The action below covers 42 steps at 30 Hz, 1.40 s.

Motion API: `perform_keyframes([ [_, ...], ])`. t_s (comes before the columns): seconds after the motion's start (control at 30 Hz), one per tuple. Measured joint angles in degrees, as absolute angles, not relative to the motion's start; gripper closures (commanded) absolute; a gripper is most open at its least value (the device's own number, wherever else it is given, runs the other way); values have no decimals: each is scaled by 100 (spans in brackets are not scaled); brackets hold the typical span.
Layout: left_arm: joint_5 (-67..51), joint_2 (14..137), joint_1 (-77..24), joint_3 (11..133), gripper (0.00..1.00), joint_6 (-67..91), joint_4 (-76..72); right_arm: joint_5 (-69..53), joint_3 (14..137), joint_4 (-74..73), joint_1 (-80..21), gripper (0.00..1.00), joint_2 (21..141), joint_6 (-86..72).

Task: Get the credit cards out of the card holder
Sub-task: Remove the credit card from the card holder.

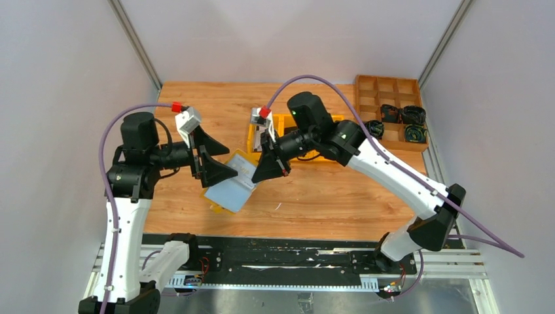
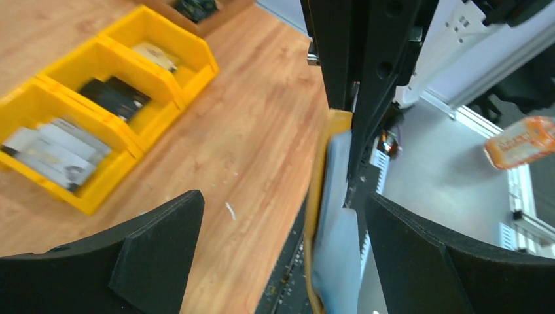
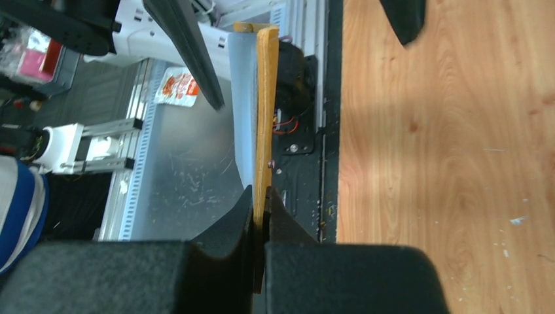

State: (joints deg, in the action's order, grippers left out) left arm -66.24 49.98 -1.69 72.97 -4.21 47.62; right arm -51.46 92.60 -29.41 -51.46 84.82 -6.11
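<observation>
Holder (image 3: 265, 98) hangs over the desk (image 1: 327, 196), clamped by its yellow edge in my right pincer (image 3: 262, 199), left pincer (image 1: 221, 157) gaping wide beside it, so I judge extraction is already under way: next, nip a grey card (image 2: 338, 196) squarely.

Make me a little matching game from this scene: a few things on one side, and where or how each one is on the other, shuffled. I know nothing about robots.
Things
1. left arm's fingers
2. right arm's fingers
3. card holder
4. wooden tray

States or places
A. in the far right corner, split into compartments
B. shut tight on a mustard-yellow edge
C. spread wide apart
D. up in the air, silvery face showing

Pairs: 1-C, 2-B, 3-D, 4-A
</observation>
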Motion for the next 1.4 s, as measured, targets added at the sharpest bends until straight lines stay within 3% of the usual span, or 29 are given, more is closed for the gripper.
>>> perform_keyframes([
  [0.07,-6641,5015,-338,7120,3,-405,4788,-5159,9498,-3277,-5262,100,8674,-419],
  [0.1,-6639,5015,-443,7019,9,-405,4814,-5159,9651,-3450,-5321,100,8796,-307],
  [0.13,-6632,5006,-532,6947,20,-408,4864,-5159,9795,-3586,-5380,100,8910,-198],
  [0.2,-6587,5002,-705,6877,59,-471,4974,-5148,10027,-3826,-5474,100,9107,-30],
  [0.27,-6554,5006,-766,6860,77,-480,5052,-5109,10116,-3957,-5509,92,9192,73],
  [0.37,-6587,5043,-838,6864,93,-582,5183,-4971,10160,-4058,-5505,76,9277,174],
  [0.5,-6567,5137,-838,6954,100,-694,5310,-4908,9819,-3581,-5443,54,9107,-36],
  [0.6,-6488,5229,-838,7091,100,-725,5347,-4921,8783,-2294,-5284,41,8611,-867],
  [0.67,-6379,5332,-838,7205,100,-642,5227,-4740,7354,-427,-5120,34,7972,-1776],
  [0.8,-6045,5162,-834,7035,100,331,4187,-4115,5522,2659,-5011,36,7474,-3395],
  [0.97,-5570,4547,-832,6267,100,1931,2366,-3586,5089,5048,-5011,42,7795,-4740],
  [1.1,-5446,4427,-832,6045,100,2821,1540,-3312,5068,6213,-5011,57,7972,-5356],
  [1.17,-5413,4377,-832,5953,100,3183,1240,-3262,5065,6646,-5009,70,8071,-5621],
  [1.23,-5400,4364,-832,5916,99,3393,1107,-3234,5065,6925,-5002,91,8193,-5811],
  [1.27,-5400,4353,-832,5913,90,3476,1055,-3232,5065,7116,-4982,96,8294,-5983],
  [1.33,-5384,4333,-834,5913,53,3524,1050,-3277,5065,7314,-4939,100,8412,-6191],
  [1.4,-5382,4342,-834,5922,34,3516,1140,-3415,5065,7393,-4890,100,8447,-6372],
])
